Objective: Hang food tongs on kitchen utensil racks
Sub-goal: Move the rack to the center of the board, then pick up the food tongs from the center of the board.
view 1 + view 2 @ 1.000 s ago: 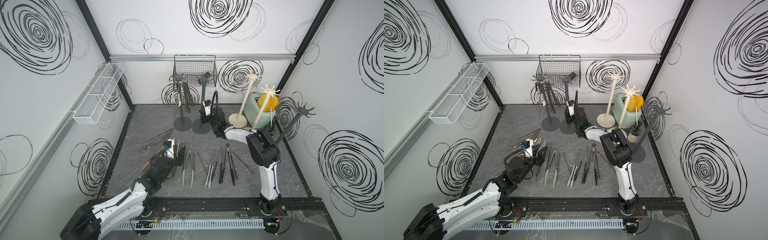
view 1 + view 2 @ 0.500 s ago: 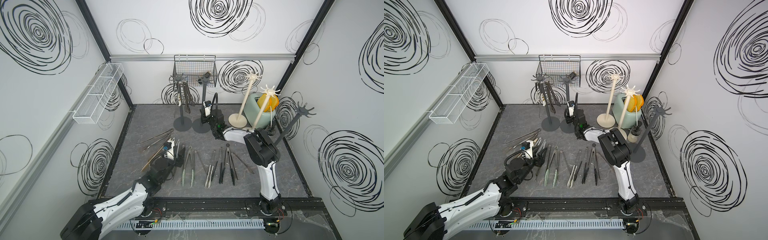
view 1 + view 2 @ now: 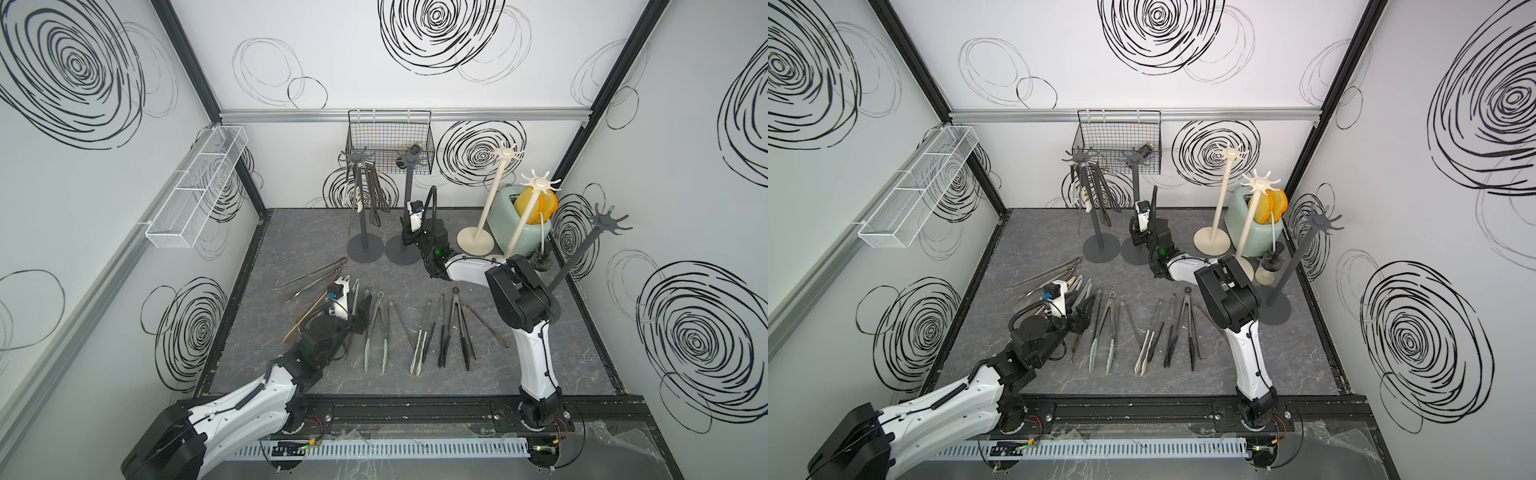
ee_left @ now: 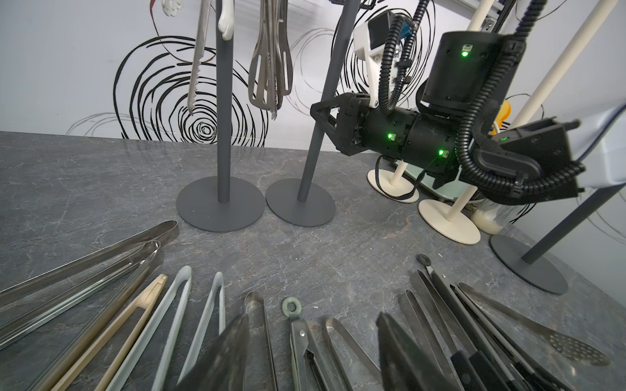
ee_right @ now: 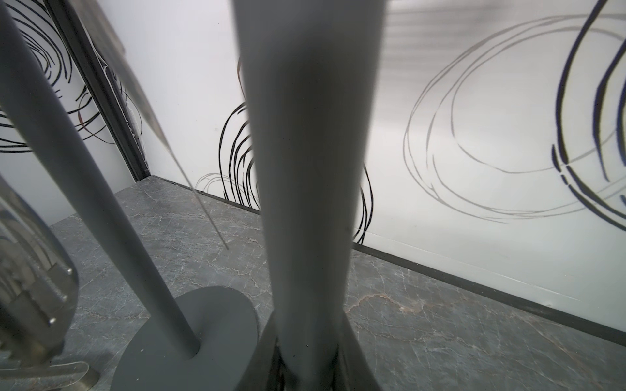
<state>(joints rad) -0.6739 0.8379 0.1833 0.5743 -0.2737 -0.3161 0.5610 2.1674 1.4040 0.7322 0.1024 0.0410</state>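
While my left fingers (image 4: 223,355) stand apart and hold nothing, low over the tabletop (image 4: 101,176), a steel pair of food tongs (image 4: 299,335) lies between them, with more fanned to either side. My left arm (image 3: 249,399) reaches forward, low. My right fingers (image 5: 355,369) flank the pole of a dark grey rack (image 5: 305,169); gripping or merely beside it, I cannot tell. My right arm (image 3: 519,299) folds at the elbow, forearm level. Other tongs (image 3: 376,191) hang on the neighbouring rack (image 3: 358,157).

tongs (image 3: 379,309) before racks (image 3: 365,251), basket (image 3: 390,137) behind
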